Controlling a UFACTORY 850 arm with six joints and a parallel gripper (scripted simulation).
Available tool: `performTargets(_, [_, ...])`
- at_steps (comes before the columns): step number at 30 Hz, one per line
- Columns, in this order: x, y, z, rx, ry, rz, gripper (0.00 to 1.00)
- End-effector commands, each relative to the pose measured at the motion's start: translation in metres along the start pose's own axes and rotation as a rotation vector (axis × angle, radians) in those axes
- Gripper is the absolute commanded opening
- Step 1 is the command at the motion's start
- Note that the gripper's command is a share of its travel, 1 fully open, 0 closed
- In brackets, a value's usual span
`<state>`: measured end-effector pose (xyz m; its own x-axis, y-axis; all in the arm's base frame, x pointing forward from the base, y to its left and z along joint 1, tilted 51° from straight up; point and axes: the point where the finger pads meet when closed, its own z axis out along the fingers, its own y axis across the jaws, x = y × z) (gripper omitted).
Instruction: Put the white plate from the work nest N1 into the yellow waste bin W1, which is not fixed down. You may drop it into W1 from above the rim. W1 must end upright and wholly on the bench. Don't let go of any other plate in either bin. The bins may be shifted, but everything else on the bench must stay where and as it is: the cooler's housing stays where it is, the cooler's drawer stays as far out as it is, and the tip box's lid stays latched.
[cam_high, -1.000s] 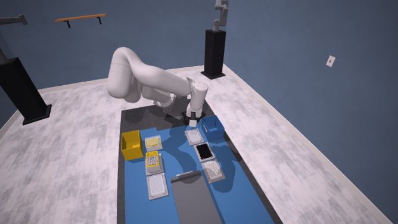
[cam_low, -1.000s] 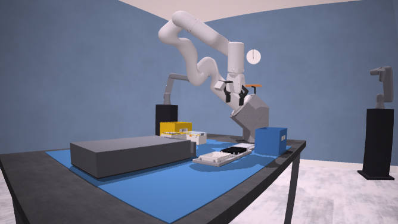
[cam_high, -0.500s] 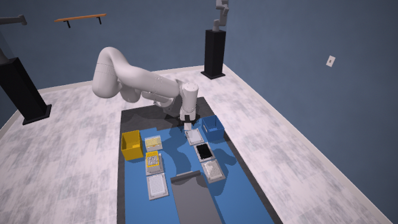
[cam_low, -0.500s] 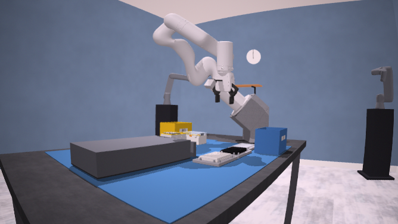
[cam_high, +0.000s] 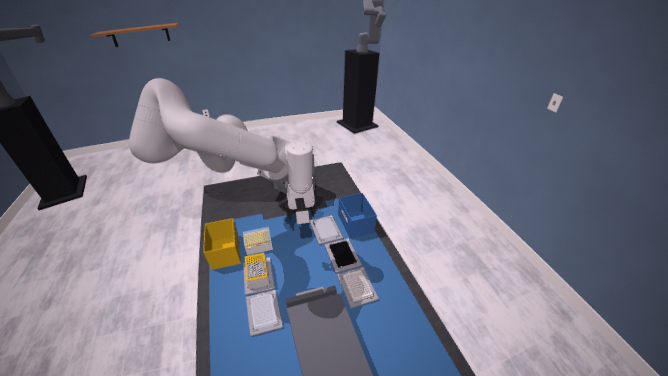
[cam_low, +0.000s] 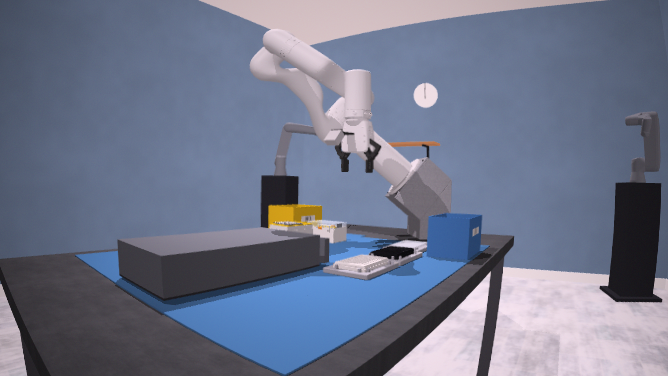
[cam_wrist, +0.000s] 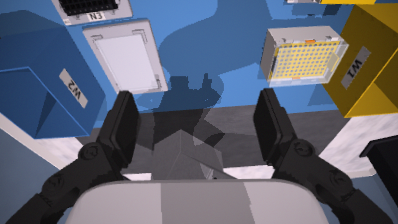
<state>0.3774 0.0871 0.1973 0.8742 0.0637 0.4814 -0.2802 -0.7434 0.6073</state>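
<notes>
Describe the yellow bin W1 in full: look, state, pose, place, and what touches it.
The yellow bin W1 is an open-topped, thin-walled box of plain yellow, plastic-looking, with a grey label reading W1 on one side. It stands upright at the edge of the blue mat, beside a tip box with yellow tips. No plate shows inside it. Nothing grips it; the pincer hangs open, well above the bench.
</notes>
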Motion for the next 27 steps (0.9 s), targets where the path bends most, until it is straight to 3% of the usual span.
performTargets(1, [0.006, 0.014, -0.001, 0.03, 0.046, -0.053, 1.0])
performTargets(4, [0.011, 0.027, -0.001, 0.03, 0.047, -0.054, 1.0])
performTargets(21, [0.011, 0.027, -0.001, 0.03, 0.047, -0.054, 1.0])
performTargets(27, [0.031, 0.007, 0.007, 0.03, 0.047, -0.053, 1.0])
